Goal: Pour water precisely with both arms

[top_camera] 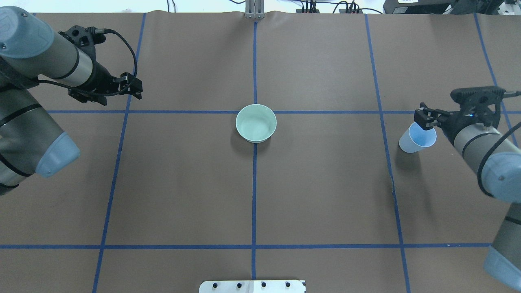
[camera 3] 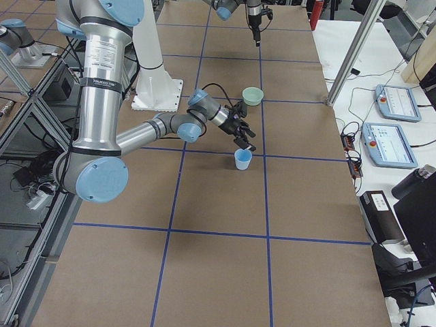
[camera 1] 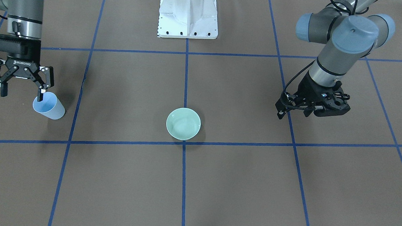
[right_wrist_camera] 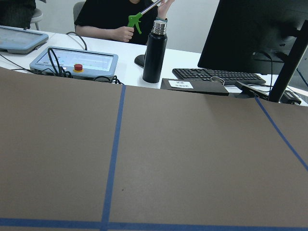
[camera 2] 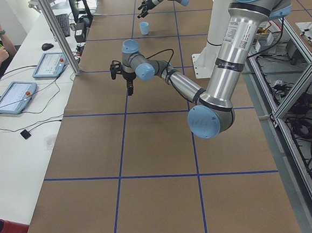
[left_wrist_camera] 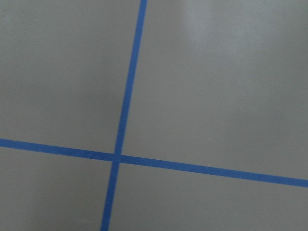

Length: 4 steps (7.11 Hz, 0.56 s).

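Observation:
A light blue cup (camera 1: 49,107) stands upright on the brown table, on my right side; it also shows in the overhead view (top_camera: 417,138) and the right side view (camera 3: 242,159). My right gripper (camera 1: 22,92) is open just above it, with one fingertip (camera 1: 40,95) at the cup's rim, not gripping; it shows from overhead too (top_camera: 424,119). A pale green bowl (camera 1: 183,123) sits at the table's middle on the blue centre line (top_camera: 256,123). My left gripper (camera 1: 280,112) hangs above bare table far from both, jaws open and empty (top_camera: 134,85).
The white bolted pedestal (camera 1: 188,17) stands at the robot's side of the table. Blue tape lines grid the brown surface. Beyond the far edge are a desk with tablets (right_wrist_camera: 74,61), a black bottle (right_wrist_camera: 155,50), a keyboard (right_wrist_camera: 219,75), and a seated person.

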Motion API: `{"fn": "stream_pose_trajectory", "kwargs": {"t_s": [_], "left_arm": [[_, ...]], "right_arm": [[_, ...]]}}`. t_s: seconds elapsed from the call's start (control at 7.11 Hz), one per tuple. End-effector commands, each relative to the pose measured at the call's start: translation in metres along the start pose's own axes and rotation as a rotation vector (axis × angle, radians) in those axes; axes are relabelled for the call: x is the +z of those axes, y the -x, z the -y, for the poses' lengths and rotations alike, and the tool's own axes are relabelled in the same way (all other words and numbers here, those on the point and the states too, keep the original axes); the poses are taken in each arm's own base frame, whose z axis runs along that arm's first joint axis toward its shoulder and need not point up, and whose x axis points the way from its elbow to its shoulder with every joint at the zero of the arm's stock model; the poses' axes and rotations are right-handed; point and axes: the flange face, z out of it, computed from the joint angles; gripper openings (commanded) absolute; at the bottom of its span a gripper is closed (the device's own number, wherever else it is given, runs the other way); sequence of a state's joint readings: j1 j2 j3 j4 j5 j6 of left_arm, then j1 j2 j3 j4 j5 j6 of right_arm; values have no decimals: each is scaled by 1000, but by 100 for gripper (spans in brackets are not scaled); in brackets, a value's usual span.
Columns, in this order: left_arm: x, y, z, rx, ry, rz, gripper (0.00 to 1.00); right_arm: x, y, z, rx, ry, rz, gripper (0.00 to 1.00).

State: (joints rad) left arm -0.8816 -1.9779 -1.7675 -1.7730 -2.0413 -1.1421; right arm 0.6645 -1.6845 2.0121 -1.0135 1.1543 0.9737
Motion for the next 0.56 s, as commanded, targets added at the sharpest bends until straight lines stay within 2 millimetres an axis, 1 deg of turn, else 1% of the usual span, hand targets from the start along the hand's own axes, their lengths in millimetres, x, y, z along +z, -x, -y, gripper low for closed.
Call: {"fn": "stream_pose_trajectory", "kwargs": {"t_s": [0.0, 0.14, 0.28, 0.42], "left_arm": [[3, -75, 5, -73, 16, -51, 100], [12, -119, 1, -112, 37, -68, 100], [28, -149, -16, -147, 73, -73, 100], [39, -189, -36, -169, 103, -85, 100]], "right_arm": [[28, -35, 77, -119, 167, 8, 100], [46, -62, 104, -146, 250, 20, 100], [66, -89, 128, -141, 356, 87, 100], [84, -122, 126, -121, 436, 120, 100]]}}
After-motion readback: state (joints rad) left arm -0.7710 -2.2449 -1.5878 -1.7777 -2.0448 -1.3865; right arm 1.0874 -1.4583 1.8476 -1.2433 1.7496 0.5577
